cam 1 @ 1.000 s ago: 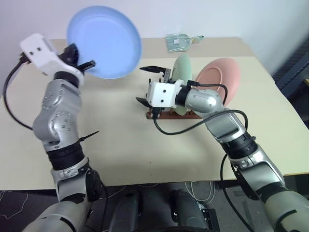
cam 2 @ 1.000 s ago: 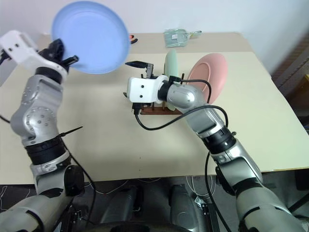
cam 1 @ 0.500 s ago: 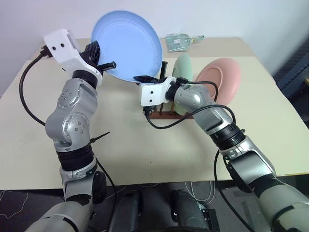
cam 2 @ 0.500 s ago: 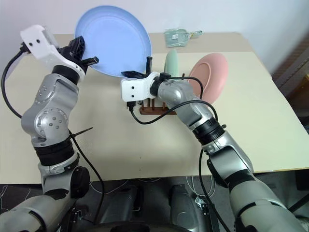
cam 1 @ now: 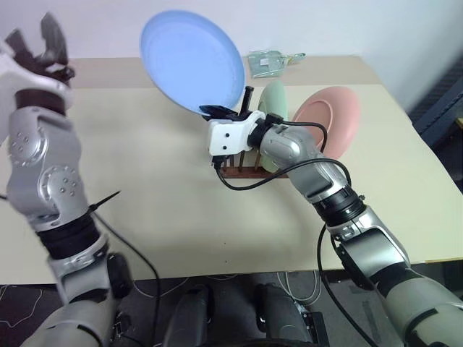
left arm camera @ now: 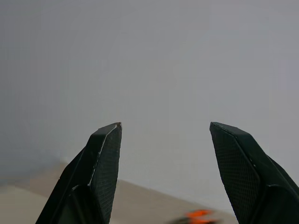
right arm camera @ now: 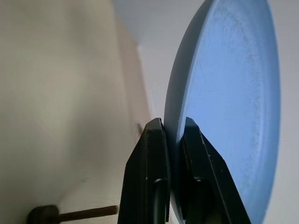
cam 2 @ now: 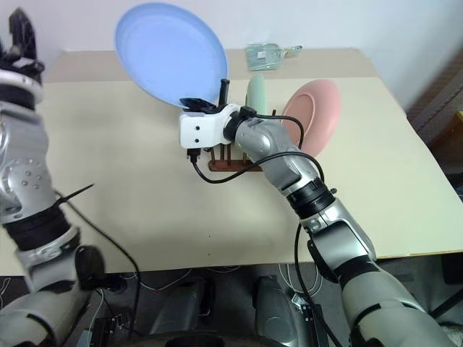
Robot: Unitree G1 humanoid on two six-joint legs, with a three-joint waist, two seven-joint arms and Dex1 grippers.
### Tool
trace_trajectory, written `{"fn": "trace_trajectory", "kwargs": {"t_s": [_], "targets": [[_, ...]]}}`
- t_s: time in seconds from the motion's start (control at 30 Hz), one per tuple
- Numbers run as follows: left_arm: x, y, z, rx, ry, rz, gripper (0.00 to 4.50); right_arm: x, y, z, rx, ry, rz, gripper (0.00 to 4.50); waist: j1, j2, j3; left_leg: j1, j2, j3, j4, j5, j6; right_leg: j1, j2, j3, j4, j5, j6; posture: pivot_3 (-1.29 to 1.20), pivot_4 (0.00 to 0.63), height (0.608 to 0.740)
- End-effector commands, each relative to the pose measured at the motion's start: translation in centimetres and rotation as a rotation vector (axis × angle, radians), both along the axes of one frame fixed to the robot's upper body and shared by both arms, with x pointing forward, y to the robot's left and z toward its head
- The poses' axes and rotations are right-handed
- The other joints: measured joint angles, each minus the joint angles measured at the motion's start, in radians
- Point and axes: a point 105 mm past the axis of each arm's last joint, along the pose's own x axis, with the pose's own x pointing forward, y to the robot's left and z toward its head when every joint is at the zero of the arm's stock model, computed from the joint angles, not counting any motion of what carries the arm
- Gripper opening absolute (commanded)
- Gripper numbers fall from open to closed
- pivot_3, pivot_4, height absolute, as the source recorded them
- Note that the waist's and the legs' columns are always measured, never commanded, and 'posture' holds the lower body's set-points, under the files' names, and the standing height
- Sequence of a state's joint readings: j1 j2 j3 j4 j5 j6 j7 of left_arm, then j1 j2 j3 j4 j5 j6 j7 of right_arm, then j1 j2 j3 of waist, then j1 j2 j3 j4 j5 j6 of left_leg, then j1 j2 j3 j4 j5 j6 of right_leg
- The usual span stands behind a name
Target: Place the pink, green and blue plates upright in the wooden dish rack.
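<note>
Now the right gripper (cam 1: 217, 111) pinches the blue plate (cam 1: 192, 62) above the wooden dish rack (cam 1: 249, 171); left gripper (left arm camera: 163, 135) jaws open, empty.

Silver arms, white wrist blocks, black fingers.
We see jointed silver-grey arm shells with black collars and looping black cables; the right gripper (cam 1: 217, 112) at frame centre and left gripper (cam 1: 45, 40) upper left have black fingers.

My right gripper (cam 1: 217, 112) pinches the blue plate (cam 1: 192, 63) by its lower rim, holding it up above the wooden dish rack (cam 1: 242, 170), where the green plate (cam 1: 273, 101) and pink plate (cam 1: 329, 117) stand upright.
</note>
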State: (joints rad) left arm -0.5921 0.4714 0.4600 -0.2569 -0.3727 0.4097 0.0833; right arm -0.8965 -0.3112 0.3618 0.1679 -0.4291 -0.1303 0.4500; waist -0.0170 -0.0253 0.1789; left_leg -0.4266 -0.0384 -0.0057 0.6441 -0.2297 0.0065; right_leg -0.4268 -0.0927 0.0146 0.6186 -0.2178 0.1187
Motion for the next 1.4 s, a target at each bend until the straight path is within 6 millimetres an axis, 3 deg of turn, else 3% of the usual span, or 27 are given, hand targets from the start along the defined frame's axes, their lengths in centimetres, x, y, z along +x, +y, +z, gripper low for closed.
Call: {"fn": "trace_trajectory", "kwargs": {"t_s": [0.03,0.13,0.2,0.3,0.43,0.6,1.03,1.13,1.27,1.4], "targets": [[0.6,-1.3,-3.9,0.237,0.142,-0.008,3.04,-3.1,-1.0,5.4,0.332,0.029,0.137,0.00,0.004,0.000,0.000,0.000,0.000,0.000,0.000,0.000,0.000,0.000,0.000,0.000,0.000,0.000,0.000,0.00,0.150,0.738],[0.9,-3.4,-9.4,0.340,0.289,-0.096,3.04,-5.7,-1.4,6.9,0.570,0.217,0.304,0.00,0.005,0.000,0.000,0.000,0.000,-0.001,0.000,0.000,0.000,0.000,-0.001,0.000,-0.001,0.000,0.000,0.00,0.150,0.738],[0.7,-5.8,-13.3,0.375,0.360,-0.180,3.04,-7.4,-1.6,6.5,0.716,0.408,0.399,0.00,0.006,0.000,0.000,0.000,0.001,-0.001,-0.001,-0.001,0.000,0.000,-0.002,0.000,-0.001,0.000,0.000,0.00,0.150,0.738],[0.3,-8.0,-16.1,0.367,0.388,-0.262,3.04,-8.7,-1.5,5.0,0.831,0.612,0.431,0.00,0.004,0.000,0.000,0.000,0.001,-0.001,-0.002,-0.002,-0.001,-0.001,-0.006,0.000,-0.001,0.001,-0.002,0.00,0.150,0.738],[-0.3,-10.8,-17.7,0.367,0.377,-0.379,3.04,-8.9,-1.2,2.7,0.909,0.786,0.383,0.00,-0.001,0.001,-0.001,0.000,0.002,-0.001,-0.002,-0.003,-0.002,-0.002,-0.006,0.001,-0.001,0.000,-0.007,0.00,0.150,0.738],[-1.4,-13.5,-18.4,0.397,0.370,-0.519,3.04,-8.2,-1.2,1.5,0.951,0.847,0.311,0.00,-0.001,0.002,-0.001,0.000,0.002,0.000,-0.005,-0.003,-0.002,-0.003,-0.006,0.001,-0.002,0.000,-0.007,0.00,0.150,0.738],[-2.0,-14.5,-18.5,0.430,0.377,-0.583,3.04,-4.8,-2.1,-1.4,1.010,1.001,0.135,0.00,-0.001,0.002,-0.001,0.000,0.002,0.000,-0.005,-0.001,0.001,-0.003,-0.005,0.001,-0.003,0.000,-0.007,0.00,0.150,0.738],[-2.1,-14.6,-18.6,0.432,0.379,-0.588,3.07,-4.4,-2.1,-1.4,0.996,0.998,0.124,1.02,-0.001,0.002,-0.001,0.000,0.002,0.000,-0.005,-0.001,0.001,-0.003,-0.005,0.001,-0.003,0.000,-0.007,0.00,0.150,0.738],[-2.1,-14.7,-18.6,0.430,0.380,-0.593,3.07,-3.9,-2.4,-0.6,0.946,0.919,0.099,3.01,0.000,0.003,-0.001,0.000,0.002,0.000,-0.005,-0.001,0.001,-0.003,-0.005,0.001,-0.003,0.000,-0.007,0.00,0.150,0.738],[-2.1,-14.8,-18.7,0.428,0.380,-0.600,3.07,-3.6,-2.8,0.1,0.867,0.811,0.061,3.01,0.000,0.003,-0.001,0.000,0.002,0.000,-0.005,-0.001,0.001,-0.003,-0.005,0.000,-0.003,0.000,-0.007,0.00,0.150,0.738]]}}
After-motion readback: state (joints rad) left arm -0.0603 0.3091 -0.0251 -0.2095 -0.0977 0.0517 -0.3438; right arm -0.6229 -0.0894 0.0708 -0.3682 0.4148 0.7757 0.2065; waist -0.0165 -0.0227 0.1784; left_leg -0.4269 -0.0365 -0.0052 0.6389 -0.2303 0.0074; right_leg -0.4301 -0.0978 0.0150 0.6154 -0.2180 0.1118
